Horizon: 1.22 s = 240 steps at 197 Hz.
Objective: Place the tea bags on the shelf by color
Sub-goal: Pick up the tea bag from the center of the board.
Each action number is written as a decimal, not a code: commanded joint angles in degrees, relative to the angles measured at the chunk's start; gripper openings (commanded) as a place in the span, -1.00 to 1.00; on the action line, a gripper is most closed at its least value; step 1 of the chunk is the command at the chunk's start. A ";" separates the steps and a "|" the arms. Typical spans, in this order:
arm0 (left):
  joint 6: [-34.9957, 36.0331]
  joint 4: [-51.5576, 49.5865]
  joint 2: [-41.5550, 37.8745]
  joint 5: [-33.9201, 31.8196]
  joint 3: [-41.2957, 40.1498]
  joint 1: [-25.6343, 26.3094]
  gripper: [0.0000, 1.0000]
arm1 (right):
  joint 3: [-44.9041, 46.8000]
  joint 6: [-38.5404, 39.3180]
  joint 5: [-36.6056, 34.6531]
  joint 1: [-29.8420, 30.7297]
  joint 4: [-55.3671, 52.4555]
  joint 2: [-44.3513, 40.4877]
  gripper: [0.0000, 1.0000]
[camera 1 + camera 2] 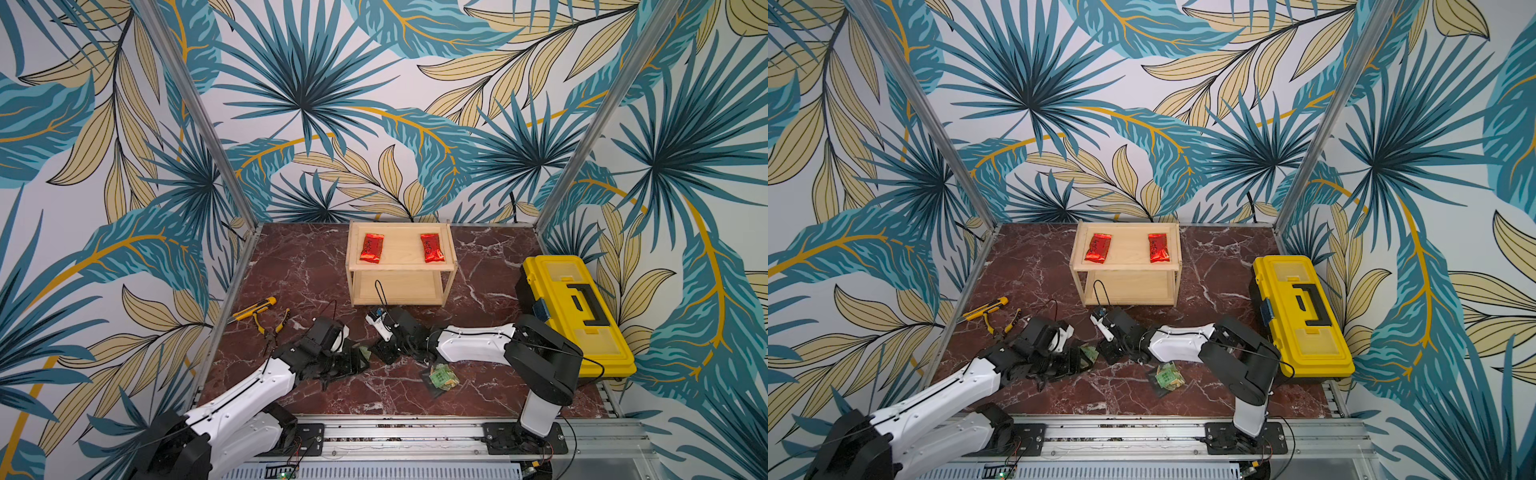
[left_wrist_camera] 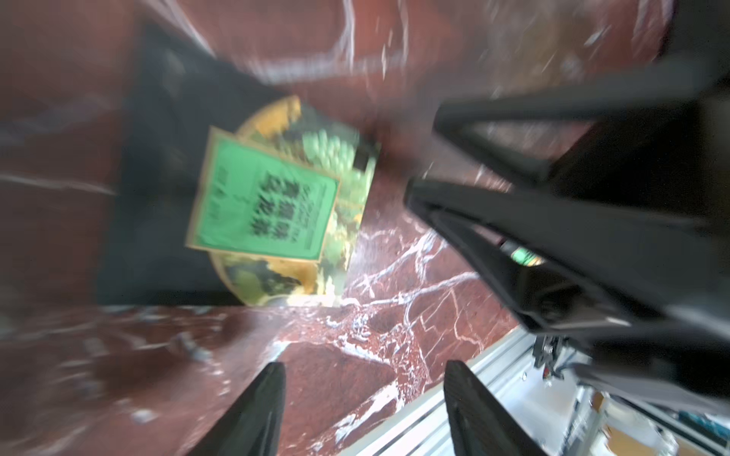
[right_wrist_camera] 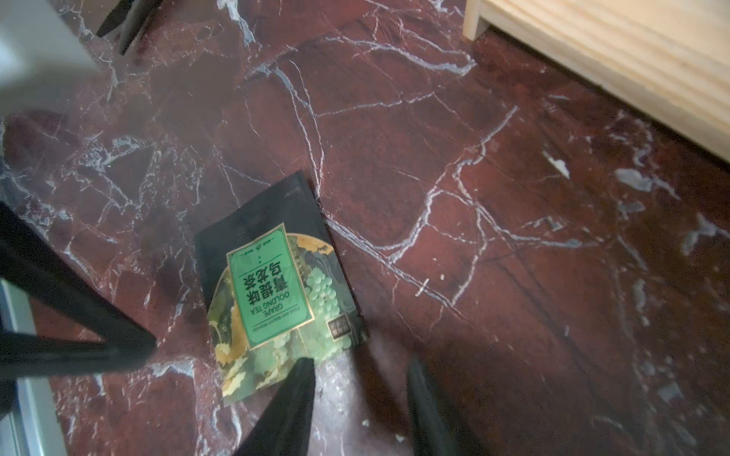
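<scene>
Red marble tabletop [image 1: 311, 266] held a knife [image 1: 252, 309] and pliers [image 1: 272, 326] at the left. The left gripper [image 2: 363, 365] stood spread and empty, with a blurred green tea bag [image 2: 272, 205] ahead of it. The right gripper [image 3: 360, 361] was spread too, one fingertip over the corner of a green packet [image 3: 276, 292]. Only the top views showed two red tea bags [image 1: 371, 248] on the top board of the shelf [image 1: 401, 266], another green tea bag [image 1: 444, 378] on the marble, and a toolbox [image 1: 577, 316].
</scene>
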<state>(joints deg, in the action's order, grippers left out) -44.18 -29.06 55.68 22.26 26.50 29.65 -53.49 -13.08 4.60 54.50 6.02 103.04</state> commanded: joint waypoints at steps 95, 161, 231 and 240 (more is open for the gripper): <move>9.09 5.35 12.61 -0.97 8.66 -19.81 0.36 | 2.43 6.63 -23.94 15.62 3.64 -0.10 0.18; 10.26 4.90 13.24 0.97 9.09 -22.94 0.38 | -0.28 8.51 -22.75 15.91 3.58 4.29 0.41; 10.08 6.90 17.57 3.39 9.53 -22.97 0.44 | 1.05 6.80 -24.15 14.17 3.21 4.83 0.41; 10.08 6.99 17.62 3.37 9.36 -22.97 0.43 | 1.57 6.59 -24.12 13.67 3.45 4.34 0.40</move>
<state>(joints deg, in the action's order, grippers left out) -34.92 -23.83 73.01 24.47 34.81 7.14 -53.91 -5.58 -18.24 69.45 9.85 107.74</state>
